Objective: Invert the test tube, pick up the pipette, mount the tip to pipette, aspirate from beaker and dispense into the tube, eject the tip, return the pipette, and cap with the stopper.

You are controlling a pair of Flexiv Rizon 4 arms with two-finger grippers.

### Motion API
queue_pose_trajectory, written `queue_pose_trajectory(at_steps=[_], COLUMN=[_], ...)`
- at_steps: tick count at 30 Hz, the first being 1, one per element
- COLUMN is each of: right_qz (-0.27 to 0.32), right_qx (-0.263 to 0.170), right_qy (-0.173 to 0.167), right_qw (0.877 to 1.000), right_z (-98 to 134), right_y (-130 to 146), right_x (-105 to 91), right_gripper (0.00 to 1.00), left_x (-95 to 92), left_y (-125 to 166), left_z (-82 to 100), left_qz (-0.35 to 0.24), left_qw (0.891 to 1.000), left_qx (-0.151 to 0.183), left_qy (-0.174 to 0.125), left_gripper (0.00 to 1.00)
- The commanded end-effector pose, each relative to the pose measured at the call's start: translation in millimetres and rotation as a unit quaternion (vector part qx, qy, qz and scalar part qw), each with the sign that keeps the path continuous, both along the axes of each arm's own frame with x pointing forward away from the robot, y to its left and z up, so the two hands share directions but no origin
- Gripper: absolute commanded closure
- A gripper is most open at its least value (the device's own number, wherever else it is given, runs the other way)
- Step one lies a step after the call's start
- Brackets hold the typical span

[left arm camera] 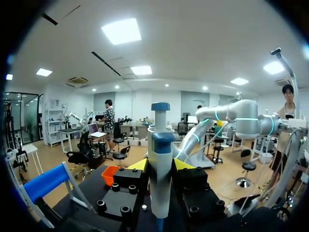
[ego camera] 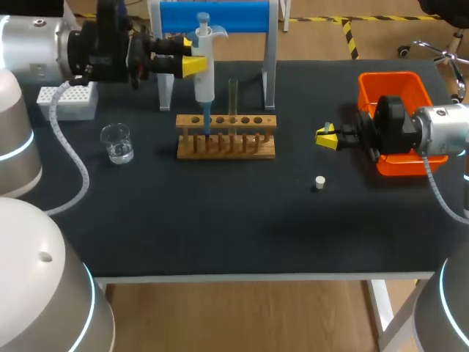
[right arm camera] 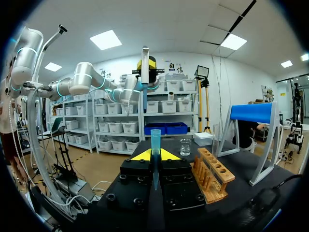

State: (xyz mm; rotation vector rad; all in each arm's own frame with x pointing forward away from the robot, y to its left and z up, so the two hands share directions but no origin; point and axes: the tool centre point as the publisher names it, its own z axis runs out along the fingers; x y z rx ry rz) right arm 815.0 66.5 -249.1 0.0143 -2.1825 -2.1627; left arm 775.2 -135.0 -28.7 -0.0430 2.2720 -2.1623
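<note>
My left gripper (ego camera: 195, 56) is shut on the white pipette (ego camera: 204, 51) and holds it upright above the wooden rack (ego camera: 226, 137). The pipette's blue shaft hangs down to the rack's left end. In the left wrist view the pipette (left arm camera: 161, 154) stands between the yellow fingertips (left arm camera: 139, 165). A clear test tube (ego camera: 233, 99) stands in the rack. My right gripper (ego camera: 325, 137), right of the rack, is shut on a blue pipette tip (right arm camera: 155, 145) held upright. The beaker (ego camera: 117, 143) sits at the left. A white stopper (ego camera: 319, 182) lies in front of the right gripper.
A white tip box (ego camera: 69, 101) sits at the back left. The blue-topped pipette stand (ego camera: 212, 18) rises behind the rack. An orange bin (ego camera: 396, 95) stands under my right arm at the right.
</note>
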Motion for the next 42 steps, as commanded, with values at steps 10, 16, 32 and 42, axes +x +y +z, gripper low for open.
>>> queue_pose_trajectory(at_steps=[10, 16, 32, 42], right_qz=[0.001, 0.001, 0.001, 0.001], right_qx=[0.000, 0.000, 0.000, 0.000], right_qy=[0.000, 0.000, 0.000, 0.000], right_qw=[1.000, 1.000, 1.000, 1.000], right_z=[0.2, 0.2, 0.2, 0.2], right_y=[-0.9, -0.9, -0.9, -0.9], right_x=[0.2, 0.2, 0.2, 0.2], right_gripper=[1.00, 1.00, 1.00, 1.00], left_x=[-6.8, -7.1, -6.9, -6.9], left_y=[3.0, 6.0, 8.0, 8.0], left_z=[-2.1, -3.4, -3.8, -3.8], left_qz=[0.003, 0.013, 0.019, 0.019], left_qw=[1.000, 1.000, 1.000, 1.000], left_qx=[-0.004, -0.010, -0.013, -0.013], left_qy=[-0.008, -0.012, -0.014, -0.014], left_gripper=[1.00, 1.00, 1.00, 1.00])
